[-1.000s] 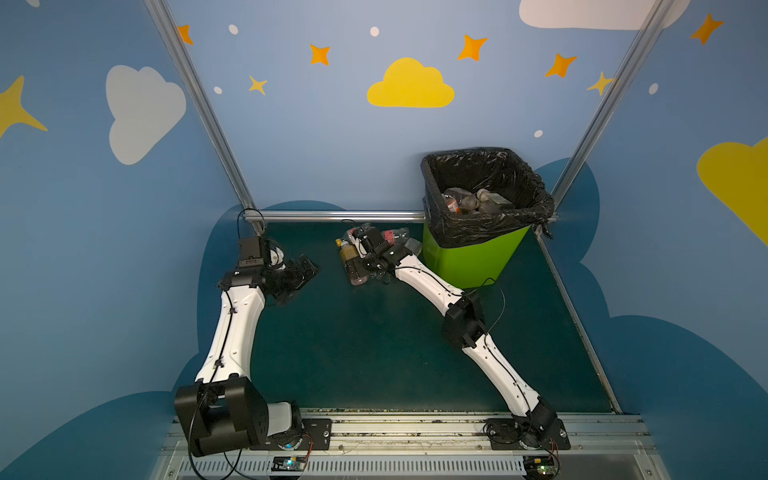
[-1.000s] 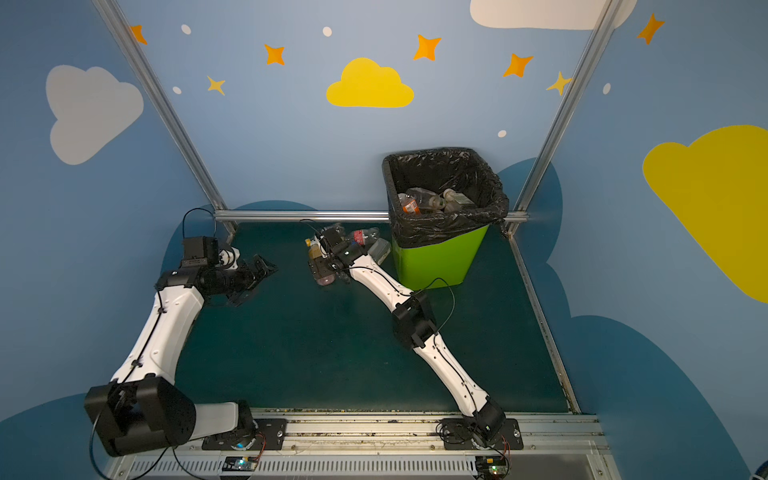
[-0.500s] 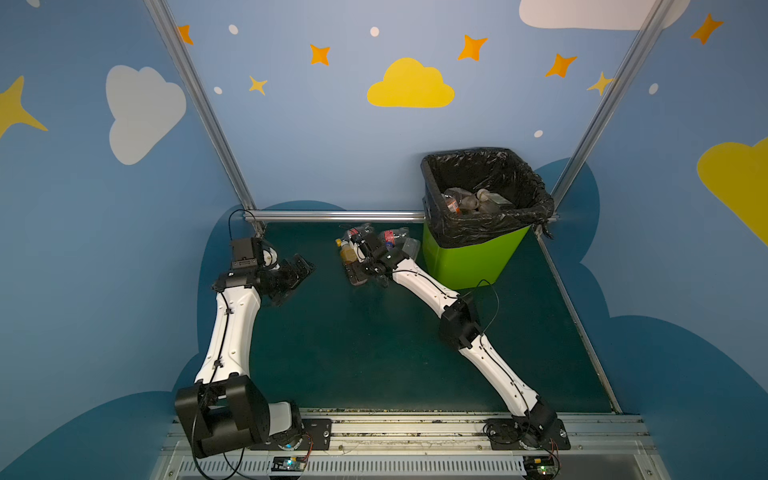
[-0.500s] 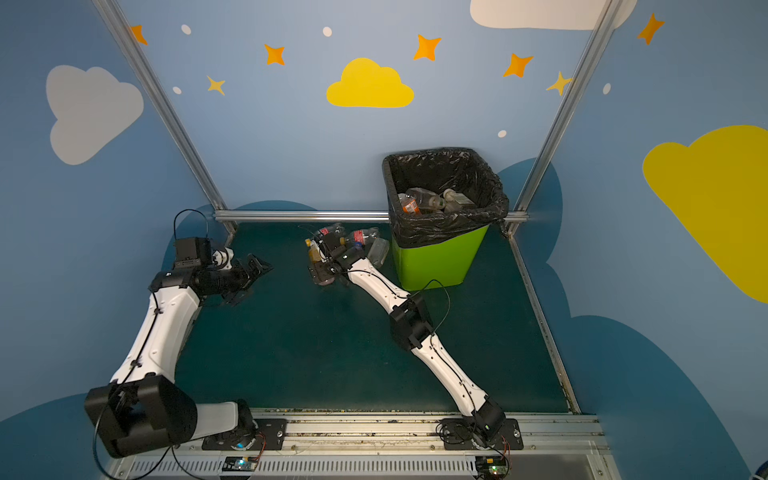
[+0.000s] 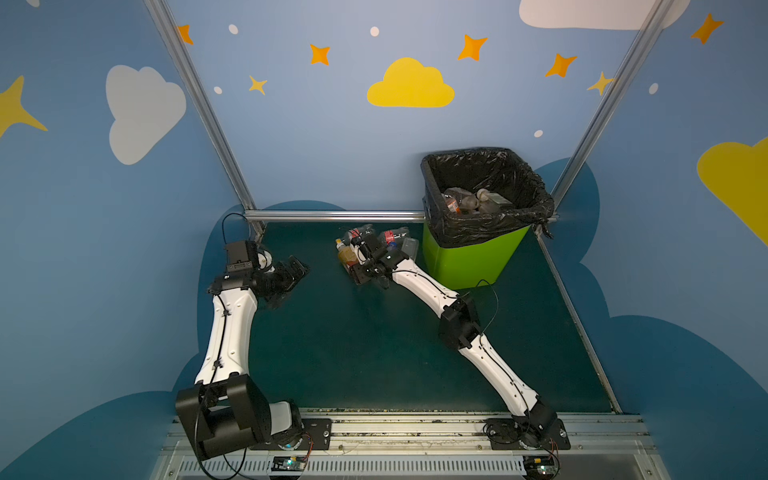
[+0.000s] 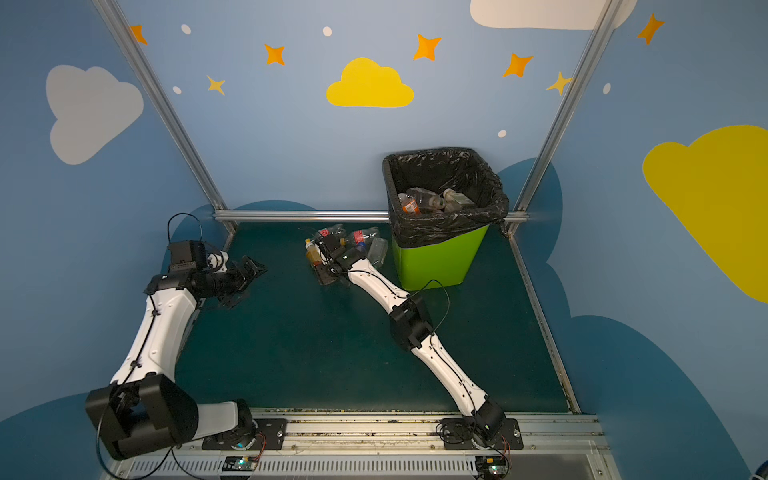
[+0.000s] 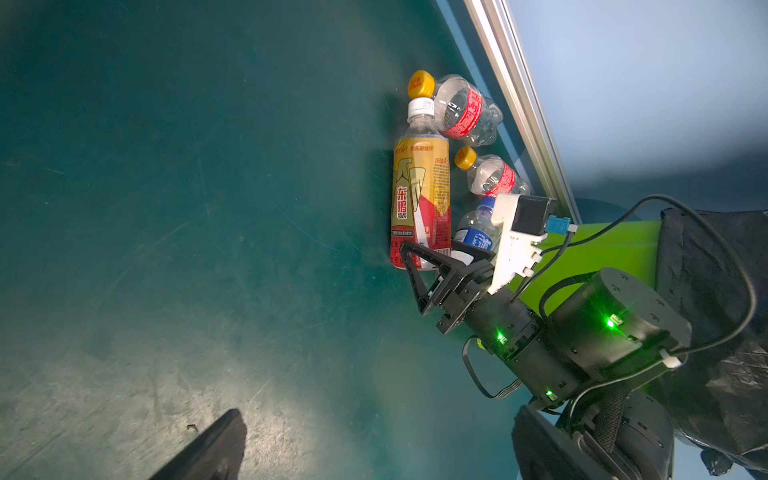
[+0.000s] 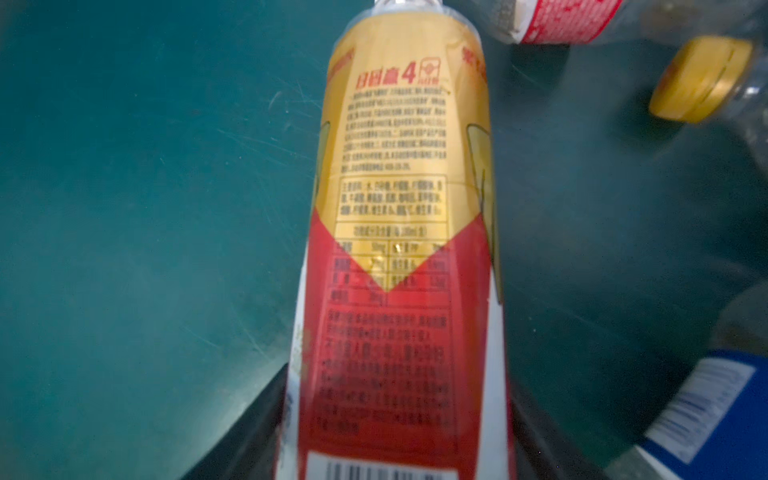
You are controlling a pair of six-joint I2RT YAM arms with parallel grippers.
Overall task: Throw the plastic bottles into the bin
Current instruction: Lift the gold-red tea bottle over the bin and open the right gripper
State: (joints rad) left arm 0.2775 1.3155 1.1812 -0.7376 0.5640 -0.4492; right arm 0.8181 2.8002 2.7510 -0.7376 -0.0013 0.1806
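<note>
Gold-red bottle (image 8: 399,249) between right jaws

Gold-red bottle (image 7: 420,199), clear bottles (image 7: 463,109) lie beside green bin (image 5: 478,257)

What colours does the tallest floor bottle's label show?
Gold and red, on the tallest bottle; clearest in the right wrist view.

Blue walls (image 5: 311,137) with painted clouds (image 5: 409,85) and orange stars (image 5: 471,46) enclose a scuffed dark-green floor (image 5: 353,345), framed by aluminium posts (image 5: 199,108).
</note>
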